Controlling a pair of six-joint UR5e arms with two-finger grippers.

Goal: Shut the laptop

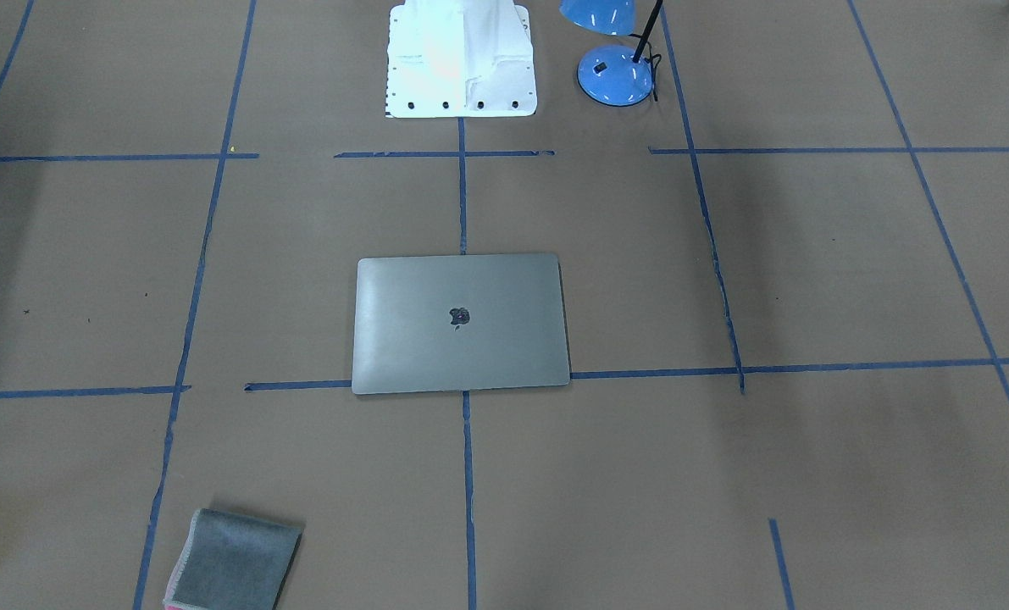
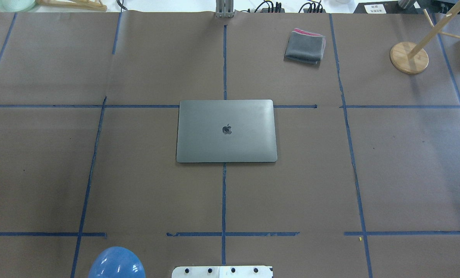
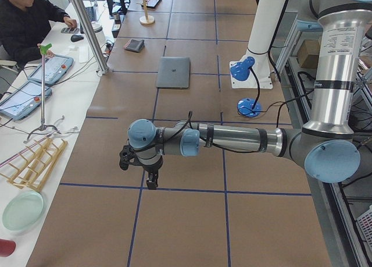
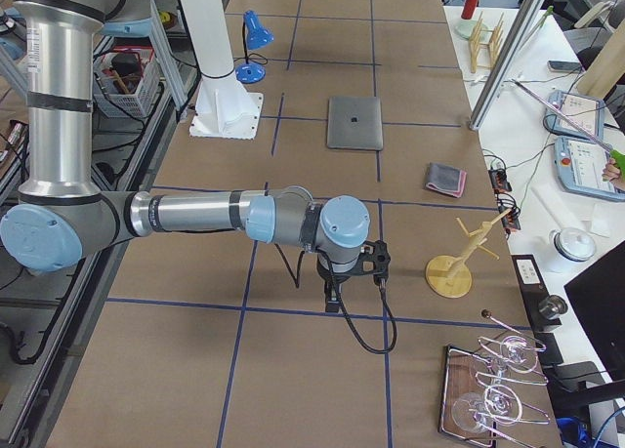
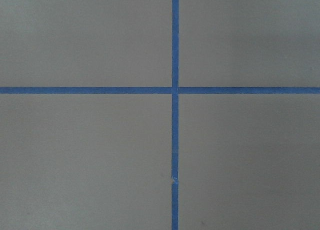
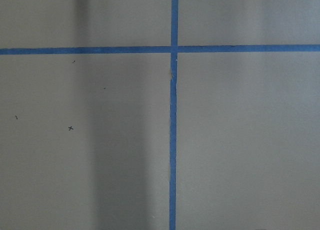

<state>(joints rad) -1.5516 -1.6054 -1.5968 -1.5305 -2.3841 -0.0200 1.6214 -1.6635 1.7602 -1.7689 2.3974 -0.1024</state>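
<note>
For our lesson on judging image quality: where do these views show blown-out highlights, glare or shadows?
Front-facing view: the white robot base is blown out, detail lost; the laptop lid has only a soft sheen. Overhead view: bright glints on the blue lamp shade. Right wrist view: a soft vertical shadow band darkens the table left of the blue tape. Left wrist view: evenly lit, no glare.

The only sign that could be made out was the dark apple logo in the middle of the lid of the laptop, upright in the overhead view and upside down in the front-facing one. A white card at the far edge of the desk carried dark print too small to read. So did the label on the left arm.
</note>
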